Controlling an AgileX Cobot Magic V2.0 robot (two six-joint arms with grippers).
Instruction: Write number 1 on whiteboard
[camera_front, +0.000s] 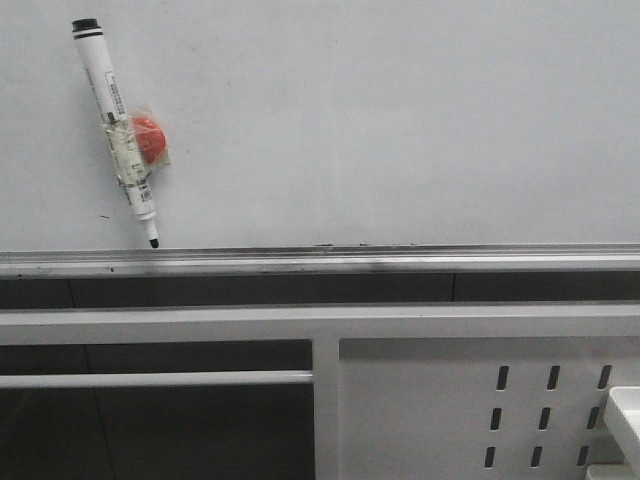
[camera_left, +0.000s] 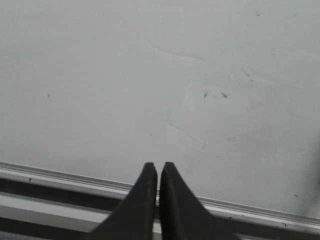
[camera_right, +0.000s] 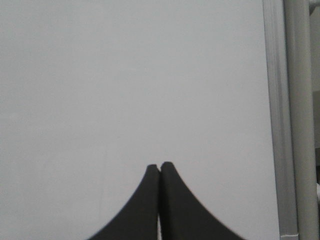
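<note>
The whiteboard (camera_front: 400, 130) fills the upper front view, with a silver rail (camera_front: 400, 258) along its lower edge. A white marker pen (camera_front: 118, 135) with a red magnet (camera_front: 150, 138) sticks to it at the upper left, tilted, tip down near the rail. No number 1 stroke shows on the board. Neither gripper shows in the front view. My left gripper (camera_left: 158, 167) is shut and empty, facing the board (camera_left: 150, 75) just above its rail (camera_left: 65, 179). My right gripper (camera_right: 159, 167) is shut and empty, facing the bare board (camera_right: 125, 75) near its edge frame (camera_right: 276, 125).
Below the rail run a dark gap and a white metal frame (camera_front: 300, 323). A white perforated panel (camera_front: 450, 410) is at the lower right, with a white tray corner (camera_front: 628, 415) at the far right. Faint smudges (camera_left: 215, 94) mark the board in the left wrist view.
</note>
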